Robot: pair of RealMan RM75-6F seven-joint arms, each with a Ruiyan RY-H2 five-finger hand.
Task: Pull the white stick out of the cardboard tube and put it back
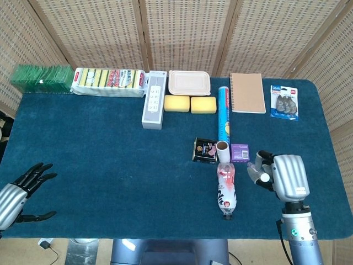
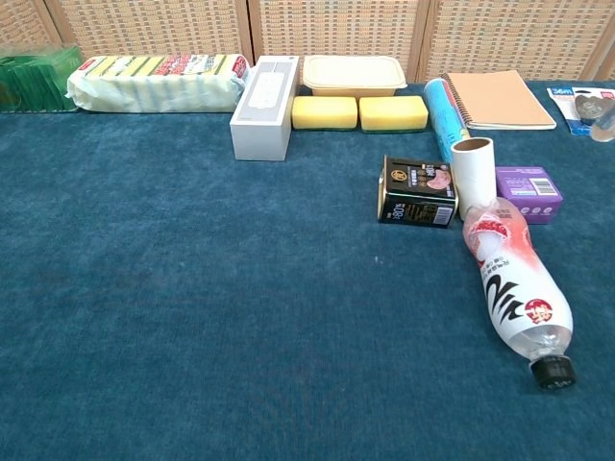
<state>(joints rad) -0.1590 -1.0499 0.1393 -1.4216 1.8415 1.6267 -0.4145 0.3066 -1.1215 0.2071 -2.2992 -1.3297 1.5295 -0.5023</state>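
The cardboard tube (image 1: 223, 150) stands upright mid-table, between a black tin (image 1: 206, 149) and a purple box (image 1: 240, 152); the chest view shows its white side and brown open top (image 2: 473, 175). No white stick shows apart from it. My right hand (image 1: 278, 174) hovers to the right of the tube, past the purple box, back upward, fingers loosely bent, holding a small clear object. My left hand (image 1: 19, 190) sits at the table's near left corner, fingers spread and empty.
A plastic bottle (image 1: 226, 187) lies just in front of the tube, cap toward me. A blue roll (image 1: 223, 113) lies behind it. Along the back stand a notebook (image 1: 247, 93), sponges (image 1: 190, 104), a lidded box (image 1: 189, 83), a power strip (image 1: 154, 99) and packets.
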